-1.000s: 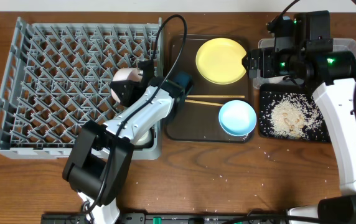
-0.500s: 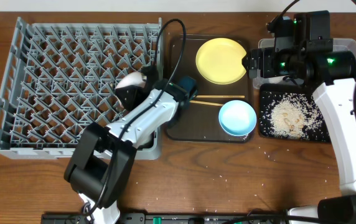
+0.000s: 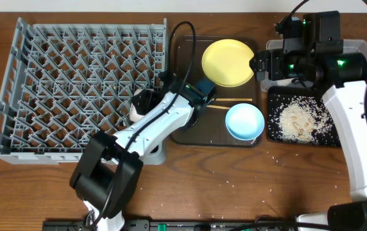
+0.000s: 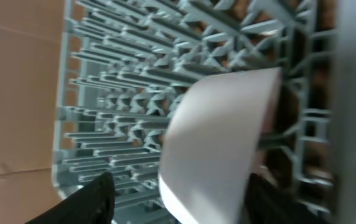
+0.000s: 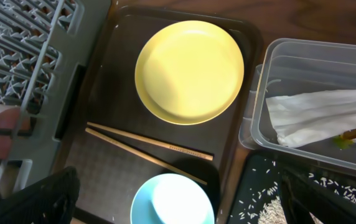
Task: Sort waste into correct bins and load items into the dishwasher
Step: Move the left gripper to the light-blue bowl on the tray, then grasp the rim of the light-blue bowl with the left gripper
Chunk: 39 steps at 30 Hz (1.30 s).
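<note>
Nearest, the left hand [image 3: 144,102] stands parted around the white cup [image 4: 218,143] and seems to grasp nothing, while the cup lies tilted among the pegs by the right wall of the dish rack [image 3: 4,96]. Beyond, on the brown tray [image 3: 183,128], sit the light blue bowl [image 3: 244,120], chopsticks [image 5: 147,146] and yellow plate [image 5: 189,71]. All are probably light, stiff and slick, so pinch bowl or plate over the rim and the sticks mid-length. Farthest, the right hand [image 5: 187,199] hangs wide open and empty.

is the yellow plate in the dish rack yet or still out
Out: the yellow plate lies flat on the brown tray, beside the grey rack, with the chopsticks next to it.
</note>
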Motion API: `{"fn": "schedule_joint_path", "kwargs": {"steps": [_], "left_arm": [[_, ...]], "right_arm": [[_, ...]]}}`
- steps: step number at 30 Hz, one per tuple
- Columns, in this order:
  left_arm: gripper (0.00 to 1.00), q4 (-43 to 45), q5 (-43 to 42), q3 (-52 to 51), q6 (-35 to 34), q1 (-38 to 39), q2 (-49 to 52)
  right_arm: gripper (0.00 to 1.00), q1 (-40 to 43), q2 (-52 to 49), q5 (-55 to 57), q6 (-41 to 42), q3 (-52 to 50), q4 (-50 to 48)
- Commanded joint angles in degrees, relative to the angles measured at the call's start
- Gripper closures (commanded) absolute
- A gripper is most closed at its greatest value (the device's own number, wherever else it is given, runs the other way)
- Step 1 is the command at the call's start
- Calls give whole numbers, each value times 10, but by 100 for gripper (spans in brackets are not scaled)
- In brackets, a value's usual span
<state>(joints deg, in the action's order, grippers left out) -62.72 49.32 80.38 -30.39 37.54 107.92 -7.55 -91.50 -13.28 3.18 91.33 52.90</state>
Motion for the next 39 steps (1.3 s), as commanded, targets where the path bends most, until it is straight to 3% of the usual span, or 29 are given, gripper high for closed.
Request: {"fn": "schedule_joint_path", "kwargs": {"steps": [1,5,8,11,15,21,29,39], "left_arm": [[31,0,-73,43,22,-2,-41],[24,14,-154,80,25,-2,-68],[23,57,-266,85,23,-2,-91],[22,91,-394,84,-22,-2,-98],[25,143,-470,56,-105,8,-89],[26,228,-497,-10,-188,31,-70],[26,304,-513,-37,-212,37,-36],[27,370,-491,-37,-190,70,20]], "right_arm": [[1,0,-3,-3,-1,7,1],[1,0,-3,-3,-1,7,1],[1,0,-3,-3,-1,7,1],[1,0,-3,-3,-1,7,1],[1,0,-3,-3,-1,7,1],[1,0,-3,-3,-1,7,1],[1,0,-3,-3,-1,7,1],[1,0,-3,-3,-1,7,1]]}}
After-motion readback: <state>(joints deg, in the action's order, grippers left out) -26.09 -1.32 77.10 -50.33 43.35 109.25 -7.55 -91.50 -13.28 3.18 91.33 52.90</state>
